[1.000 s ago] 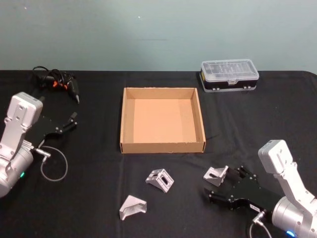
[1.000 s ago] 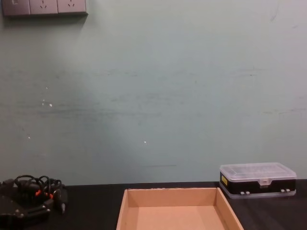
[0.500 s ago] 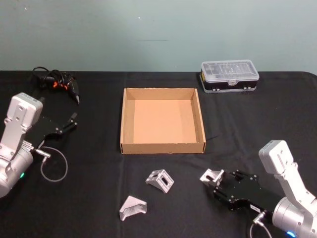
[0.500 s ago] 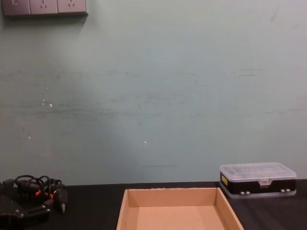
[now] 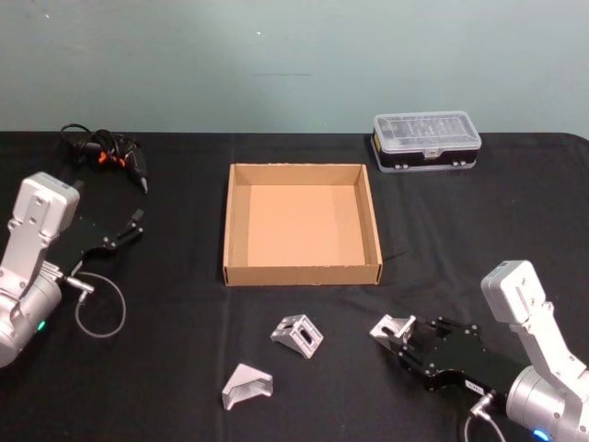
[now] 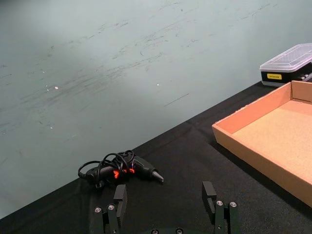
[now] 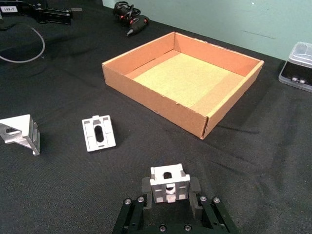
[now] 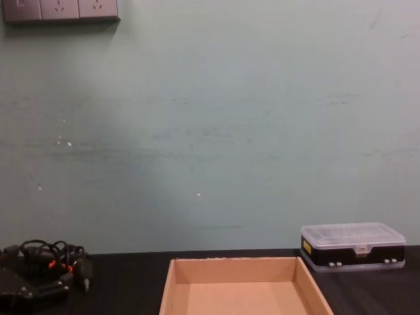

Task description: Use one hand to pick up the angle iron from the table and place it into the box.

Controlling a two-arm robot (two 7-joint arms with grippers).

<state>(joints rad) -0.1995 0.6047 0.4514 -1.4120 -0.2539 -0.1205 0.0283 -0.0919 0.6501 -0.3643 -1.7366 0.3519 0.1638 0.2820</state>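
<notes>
Your right gripper [image 5: 402,334] sits low over the table [image 5: 166,368] at the near right, in front of the box's [image 5: 304,273] right front corner. Its fingers [image 7: 146,185] are clamped on an angle iron [image 5: 391,327], one pad against each side. You cannot tell whether the piece has left the tabletop.

In the right wrist view, the angle iron [image 7: 169,183] turns its slotted face up. The slot runs lengthwise away from the gripper, toward the box [image 7: 151,100].

Two more angle irons lie loose to its left. One [image 5: 296,333] is near the box's front wall, slotted face up. The other [image 5: 247,385] is closer to you, resting on its edges.

Your left gripper [image 5: 133,224] is parked at the table's left side with fingers [image 6: 119,197] spread apart, near a corded tool [image 5: 106,152].
</notes>
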